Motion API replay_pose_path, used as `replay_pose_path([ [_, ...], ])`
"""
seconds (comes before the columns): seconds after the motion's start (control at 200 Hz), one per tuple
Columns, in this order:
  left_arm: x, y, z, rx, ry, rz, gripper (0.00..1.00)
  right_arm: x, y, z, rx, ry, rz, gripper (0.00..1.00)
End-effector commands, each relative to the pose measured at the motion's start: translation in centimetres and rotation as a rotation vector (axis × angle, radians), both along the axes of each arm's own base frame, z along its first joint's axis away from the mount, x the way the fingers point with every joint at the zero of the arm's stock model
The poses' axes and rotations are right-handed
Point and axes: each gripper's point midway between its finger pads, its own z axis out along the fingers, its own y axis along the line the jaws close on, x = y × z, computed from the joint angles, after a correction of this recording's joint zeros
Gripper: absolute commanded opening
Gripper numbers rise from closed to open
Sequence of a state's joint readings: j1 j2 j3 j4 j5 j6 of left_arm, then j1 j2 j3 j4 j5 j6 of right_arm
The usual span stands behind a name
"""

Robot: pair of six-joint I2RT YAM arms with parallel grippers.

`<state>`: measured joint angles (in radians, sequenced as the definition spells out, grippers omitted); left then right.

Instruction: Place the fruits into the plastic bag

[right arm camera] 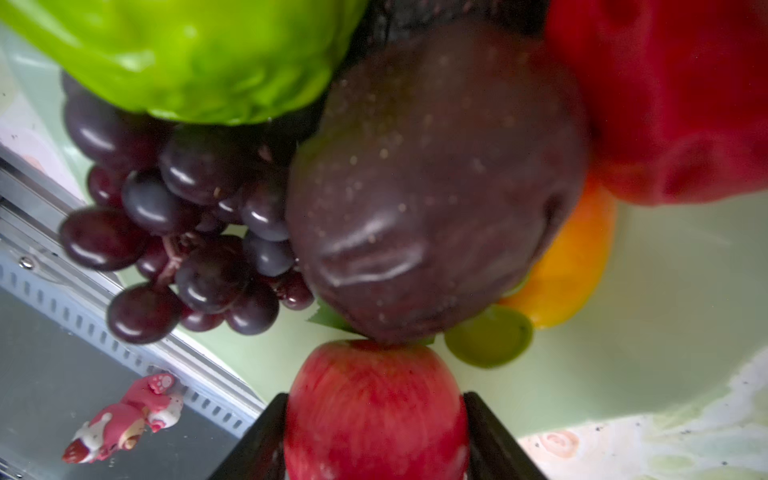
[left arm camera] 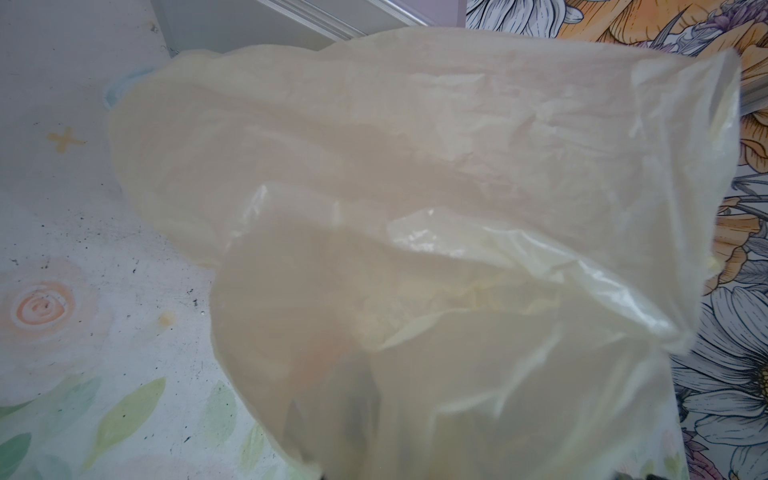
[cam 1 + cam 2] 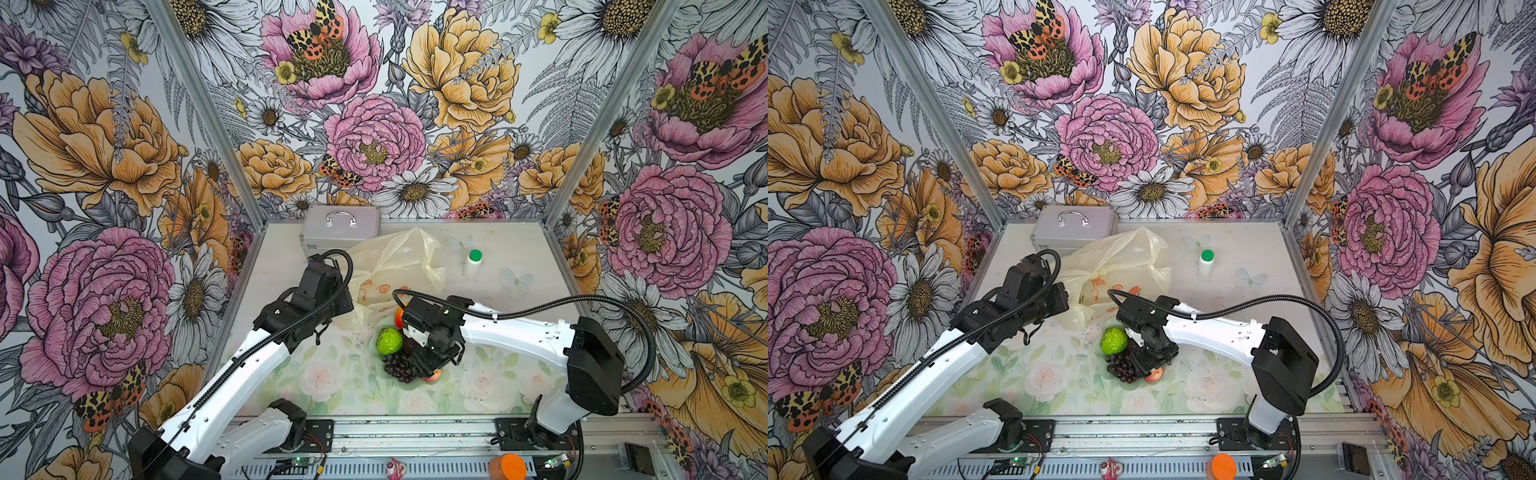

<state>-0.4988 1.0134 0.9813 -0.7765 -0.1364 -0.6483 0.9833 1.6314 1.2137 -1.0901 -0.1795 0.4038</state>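
Observation:
The pale-yellow plastic bag (image 3: 395, 262) (image 2: 415, 166) stands puffed up behind the bowl. My left gripper (image 3: 349, 301) is at its near edge; plastic drapes over the fingers and hides them, and it holds a fold. In the pale green bowl (image 1: 623, 353), my right gripper (image 1: 374, 397) is closing on the red-pink apple (image 1: 374, 415) (image 3: 433, 376), a finger at each side. Beside it lie the dark avocado (image 1: 428, 187), grape bunch (image 3: 398, 368) (image 1: 187, 232), bumpy green ball (image 3: 389, 340) (image 1: 187, 54), red berry (image 1: 673, 95) and an orange mango (image 1: 569, 262).
A silver metal case (image 3: 340, 228) stands at the back behind the bag. A white bottle with a green cap (image 3: 473, 264) stands back right. On the front rail lie a pink figurine (image 3: 395, 467) and an orange lidded jar (image 3: 507, 467).

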Motion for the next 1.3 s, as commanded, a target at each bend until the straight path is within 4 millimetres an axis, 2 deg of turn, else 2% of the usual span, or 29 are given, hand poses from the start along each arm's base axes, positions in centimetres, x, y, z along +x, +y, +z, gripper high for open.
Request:
replay_pose_path([
  [0.0, -0.1, -0.2, 0.3, -0.029, -0.013, -0.006, 0.0, 0.1, 0.5, 0.4, 0.019, -0.013, -0.005, 0.53],
  [0.225, -0.1, -0.2, 0.4, -0.033, -0.014, -0.009, 0.0, 0.1, 0.5, 1.3, 0.045, -0.023, -0.025, 0.5],
  [0.51, -0.1, -0.3, 0.3, -0.032, -0.01, -0.018, 0.0, -0.8, 0.5, 5.0, 0.166, -0.028, -0.076, 0.5],
  [0.89, -0.1, -0.4, 0.5, -0.036, -0.011, -0.019, 0.0, -2.1, 2.3, 12.0, 0.446, 0.081, -0.125, 0.51],
  [1.296, -0.3, -0.3, 0.5, -0.052, -0.011, -0.008, 0.0, -0.1, 3.6, 19.8, 0.753, 0.12, -0.186, 0.5],
])
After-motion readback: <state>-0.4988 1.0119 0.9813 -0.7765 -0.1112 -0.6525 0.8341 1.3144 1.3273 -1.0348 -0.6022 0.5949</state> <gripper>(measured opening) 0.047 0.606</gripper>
